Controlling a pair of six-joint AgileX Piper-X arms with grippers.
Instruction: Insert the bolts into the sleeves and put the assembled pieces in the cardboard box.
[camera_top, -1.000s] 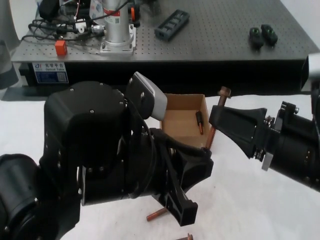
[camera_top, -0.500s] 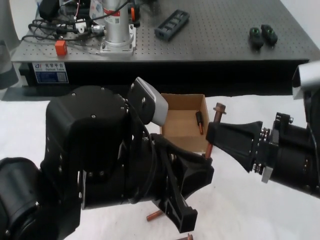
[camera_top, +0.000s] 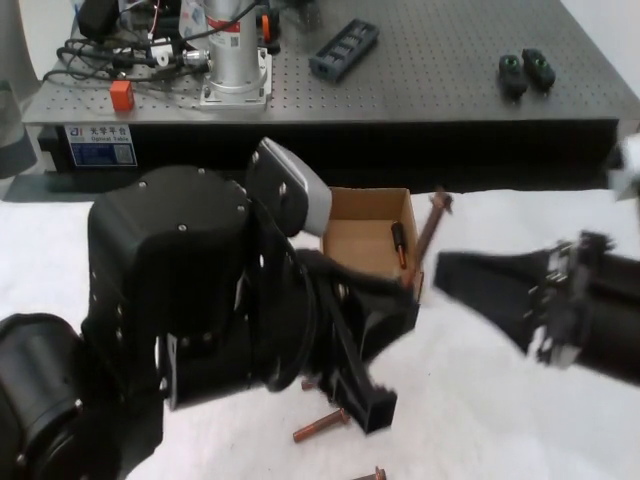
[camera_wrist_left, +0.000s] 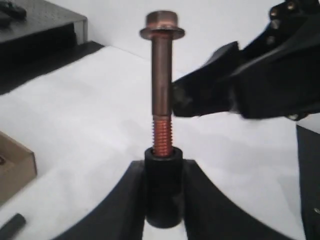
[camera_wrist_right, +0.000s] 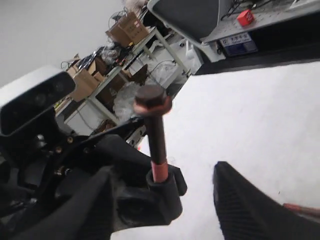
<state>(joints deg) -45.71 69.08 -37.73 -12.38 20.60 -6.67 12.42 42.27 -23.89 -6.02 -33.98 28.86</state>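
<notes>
My left gripper (camera_wrist_left: 162, 169) is shut on a short black sleeve (camera_wrist_left: 162, 192), held upright just in front of the cardboard box (camera_top: 345, 245). A copper bolt (camera_wrist_left: 162, 85) stands in the sleeve with its threaded end inside and its flanged head on top. The bolt (camera_top: 425, 235) leans slightly in the high view. My right gripper (camera_wrist_right: 165, 172) is open, its fingers to the right of the bolt (camera_wrist_right: 156, 135) and clear of it. The right gripper (camera_top: 450, 270) sits just right of the sleeve. One assembled piece (camera_top: 398, 242) lies in the box.
Loose copper bolts (camera_top: 320, 425) (camera_top: 372, 474) lie on the white cloth near the front. A spare black sleeve (camera_wrist_left: 12, 225) lies on the cloth near the box corner. Behind the box stands a dark perforated bench (camera_top: 420, 70) carrying a metal post, cables and a black tray.
The right gripper has let go of the bolt and drawn back to the right and lower. The bolt now stands in the sleeve held by the left gripper, which shifted slightly.
</notes>
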